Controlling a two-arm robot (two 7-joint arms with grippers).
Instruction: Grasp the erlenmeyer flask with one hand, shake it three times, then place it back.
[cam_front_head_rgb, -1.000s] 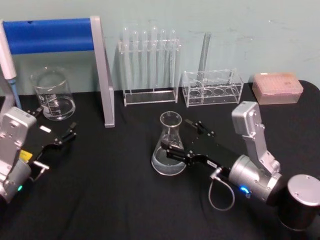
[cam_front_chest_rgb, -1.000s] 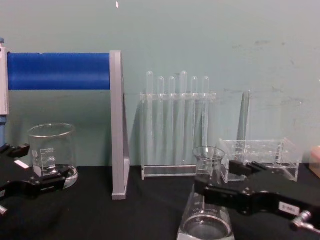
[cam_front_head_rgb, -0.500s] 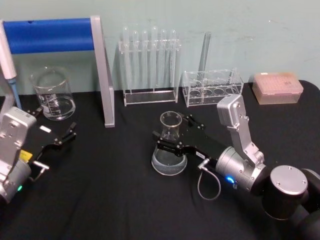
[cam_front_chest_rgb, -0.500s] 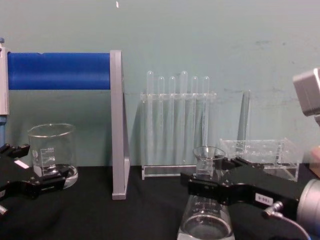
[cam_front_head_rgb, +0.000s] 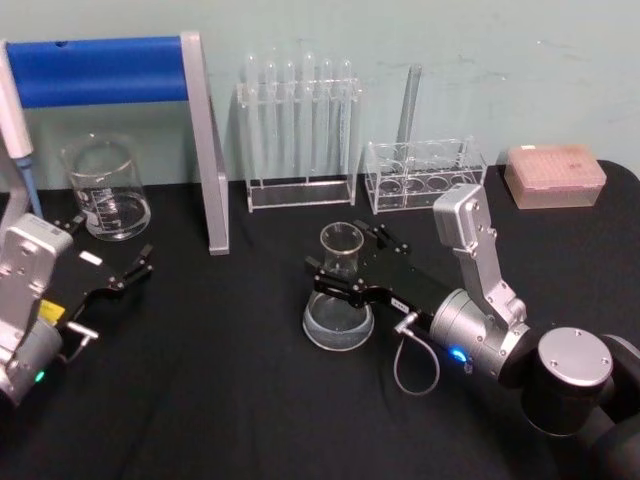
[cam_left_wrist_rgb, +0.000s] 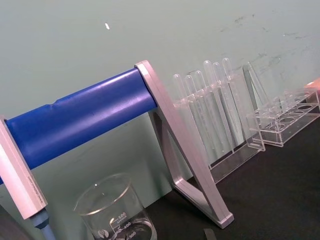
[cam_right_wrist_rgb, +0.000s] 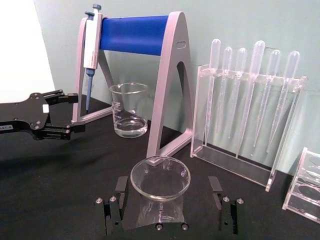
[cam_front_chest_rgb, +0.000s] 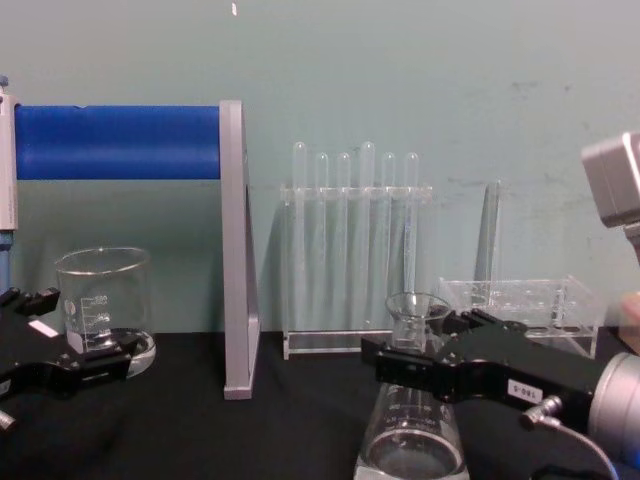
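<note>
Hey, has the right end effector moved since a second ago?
Yes. The right end effector has slid to the robot's left, so its open fingers now straddle the erlenmeyer flask, which stayed put.

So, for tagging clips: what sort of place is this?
Probably a laboratory bench: erlenmeyer flask inside the open right gripper, glass beaker near the idle left gripper, tube rack behind.

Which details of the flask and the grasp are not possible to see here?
- Head view: the right gripper covers part of the neck of the erlenmeyer flask.
- Chest view: the gripper hides its shoulder.
- Right wrist view: its lower body is cut off by the edge.
</note>
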